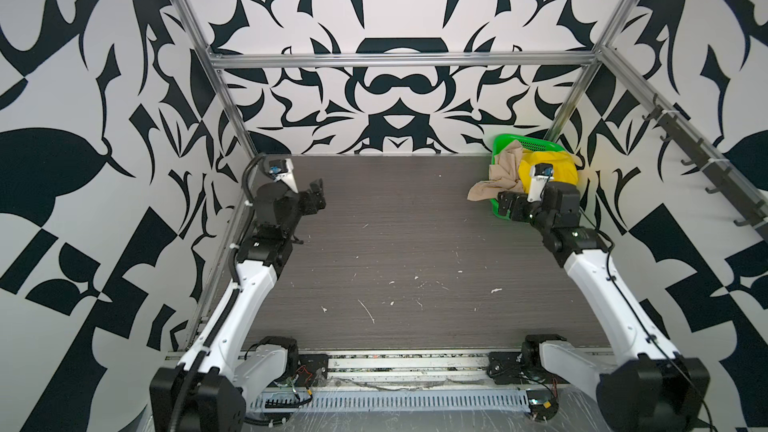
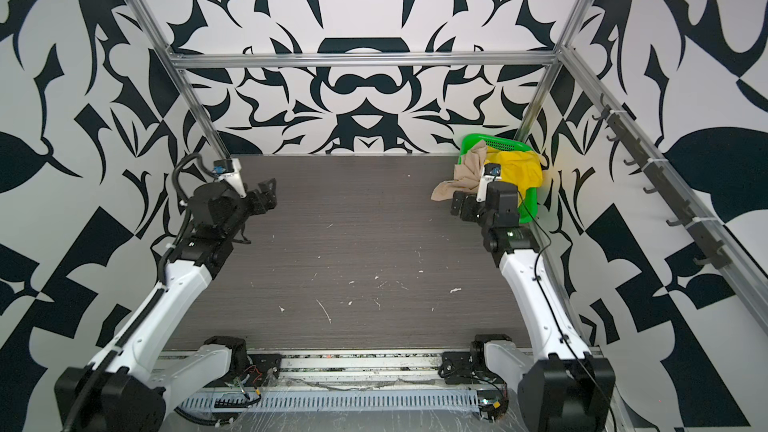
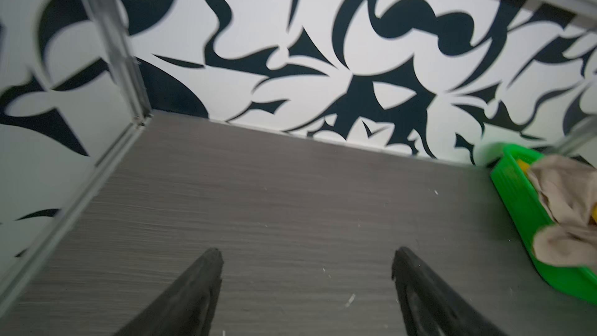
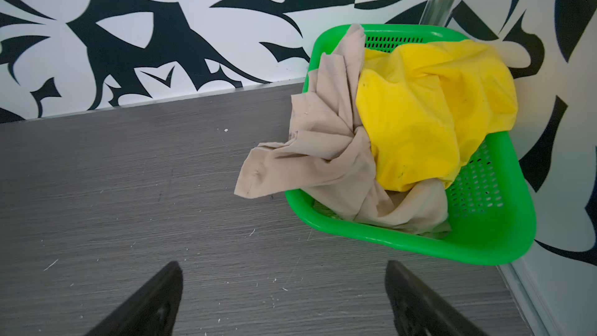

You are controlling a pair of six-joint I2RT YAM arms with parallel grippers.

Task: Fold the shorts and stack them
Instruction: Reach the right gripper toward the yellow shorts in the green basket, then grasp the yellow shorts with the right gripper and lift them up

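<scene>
The shorts lie crumpled in a green basket point(image 4: 484, 244) at the table's far right corner. The yellow pair point(image 4: 429, 114) sits on top toward the wall. The beige pair point(image 4: 323, 147) spills over the basket's rim, one leg hanging onto the table. In both top views the yellow point(image 1: 559, 168) and beige point(image 1: 496, 174) cloth show behind my right wrist. My right gripper point(image 4: 284, 266) hovers just in front of the basket, open and empty, touching no cloth. My left gripper point(image 3: 307, 253) is open and empty over bare table at the far left point(image 1: 316, 193).
The basket point(image 2: 471, 141) stands against the back wall and the right frame post point(image 1: 561, 118). A rail of dark hooks point(image 1: 706, 168) runs along the right wall. The dark wood-grain table point(image 1: 395, 243) carries small white scuffs. A frame post point(image 3: 113, 59) stands near my left gripper.
</scene>
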